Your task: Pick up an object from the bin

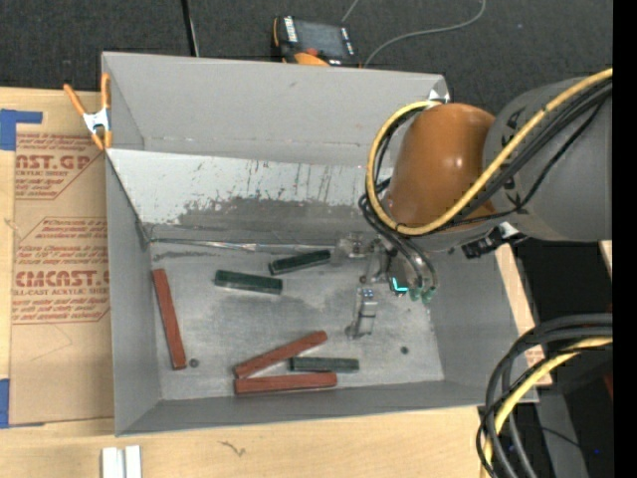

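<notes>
Arm (557,167): comes in from the right of the frame, big and grey, with a round orange cover (438,162) and yellow cables (398,127) on it. Bends down into the grey bin (239,98) and points the gripper (364,319) down at the floor, a little right of the middle. Hangs over bare metal, apart from every stick. Open or shut: cannot tell, too small and dark.

Nearest stick: a short dark green bar (301,261), up and left of the gripper, lying almost across the frame with its right end a bit higher. Lower down, near but apart: a second green bar (324,364), flat across, just beside a slanted red-brown bar (280,355). More sticks farther left.
</notes>
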Available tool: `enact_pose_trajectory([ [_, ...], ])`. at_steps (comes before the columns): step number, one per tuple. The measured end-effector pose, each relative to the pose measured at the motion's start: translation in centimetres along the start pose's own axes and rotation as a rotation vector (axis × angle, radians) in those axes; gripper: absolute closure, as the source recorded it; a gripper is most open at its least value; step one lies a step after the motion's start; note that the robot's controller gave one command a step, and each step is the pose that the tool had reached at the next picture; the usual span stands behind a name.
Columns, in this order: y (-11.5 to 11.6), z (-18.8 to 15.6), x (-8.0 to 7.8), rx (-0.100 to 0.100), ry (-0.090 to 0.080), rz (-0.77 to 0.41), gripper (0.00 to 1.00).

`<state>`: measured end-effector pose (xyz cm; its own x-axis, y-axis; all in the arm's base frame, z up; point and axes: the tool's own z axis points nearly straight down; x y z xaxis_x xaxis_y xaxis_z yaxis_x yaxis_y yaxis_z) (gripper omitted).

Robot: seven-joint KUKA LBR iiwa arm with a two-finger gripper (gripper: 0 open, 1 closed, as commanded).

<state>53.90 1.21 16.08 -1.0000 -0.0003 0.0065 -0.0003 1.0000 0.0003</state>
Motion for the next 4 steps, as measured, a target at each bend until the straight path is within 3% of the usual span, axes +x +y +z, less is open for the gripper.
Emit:
enact_pose_trajectory([
  [1,-0.2,9.4,3.7,0.000,0.000,-0.177,0.00],
  [2,6.1,9.0,5.1,-0.001,-0.014,-0.258,0.00],
  [3,5.8,9.2,5.2,0.000,-0.007,-0.254,1.00],
  [4,6.0,1.2,4.9,0.001,-0.015,-0.288,1.00],
])
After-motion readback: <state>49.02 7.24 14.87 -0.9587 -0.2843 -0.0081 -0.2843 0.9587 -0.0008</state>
